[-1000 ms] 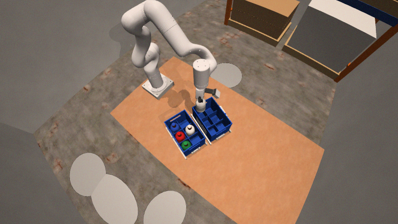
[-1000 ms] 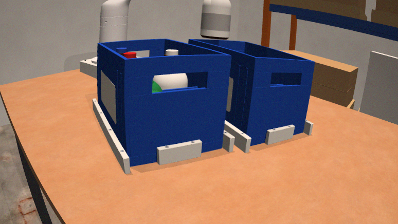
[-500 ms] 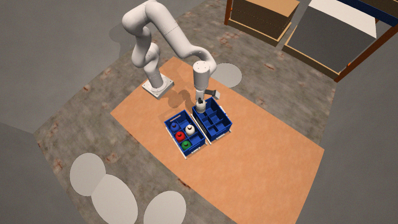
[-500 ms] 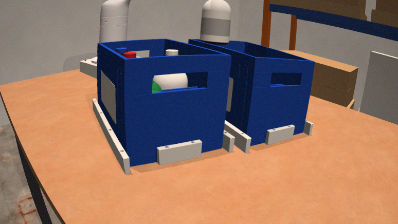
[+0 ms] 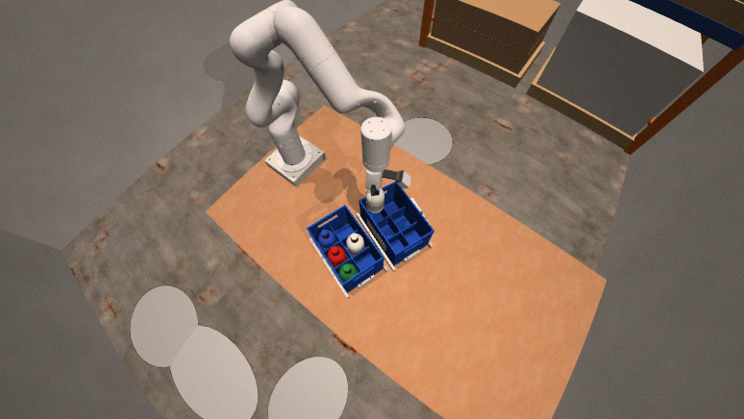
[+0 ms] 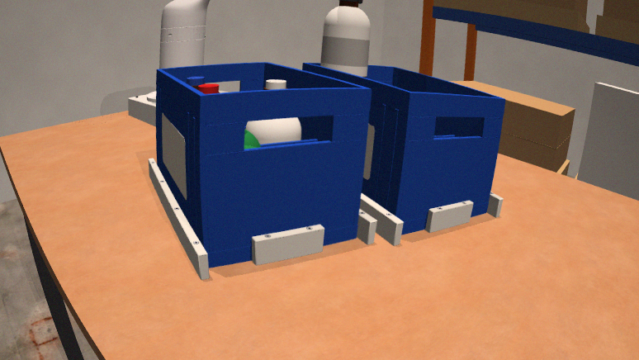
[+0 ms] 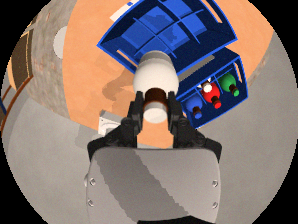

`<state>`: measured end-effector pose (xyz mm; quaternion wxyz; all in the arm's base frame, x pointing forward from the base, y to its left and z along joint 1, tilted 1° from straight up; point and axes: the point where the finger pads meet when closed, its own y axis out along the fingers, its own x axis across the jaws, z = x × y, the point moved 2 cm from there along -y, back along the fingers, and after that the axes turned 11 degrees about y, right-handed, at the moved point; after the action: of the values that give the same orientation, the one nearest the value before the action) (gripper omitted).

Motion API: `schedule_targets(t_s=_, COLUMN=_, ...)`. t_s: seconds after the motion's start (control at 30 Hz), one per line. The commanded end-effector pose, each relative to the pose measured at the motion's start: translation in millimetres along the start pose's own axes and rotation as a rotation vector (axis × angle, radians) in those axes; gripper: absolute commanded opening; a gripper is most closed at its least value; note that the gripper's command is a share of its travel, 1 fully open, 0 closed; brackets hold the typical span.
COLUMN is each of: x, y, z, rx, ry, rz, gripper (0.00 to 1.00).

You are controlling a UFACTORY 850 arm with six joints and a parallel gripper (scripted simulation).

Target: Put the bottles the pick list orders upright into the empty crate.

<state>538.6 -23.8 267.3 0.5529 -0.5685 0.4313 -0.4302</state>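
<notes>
My gripper is shut on the dark neck of a white bottle with a grey label. It holds the bottle upright over the back corner cell of the empty blue crate. The bottle's lower end is hidden behind the crate wall. In the wrist view the bottle hangs between my fingers above that crate. The other blue crate holds bottles with a blue, a white, a red and a green cap.
Both crates sit side by side between grey stop blocks on the orange table. The arm's base plate is at the table's back left. Shelving with cardboard boxes stands beyond the table.
</notes>
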Motion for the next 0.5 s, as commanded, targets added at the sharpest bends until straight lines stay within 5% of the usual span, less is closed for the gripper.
schedule_targets(t_s=0.0, x=0.2, y=2.6, z=0.8, rx=0.002, ry=0.0, rz=-0.001, gripper=0.0)
schedule_targets(t_s=0.47, x=0.2, y=14.7, z=0.8, rx=0.002, ry=0.0, rz=-0.001, gripper=0.0)
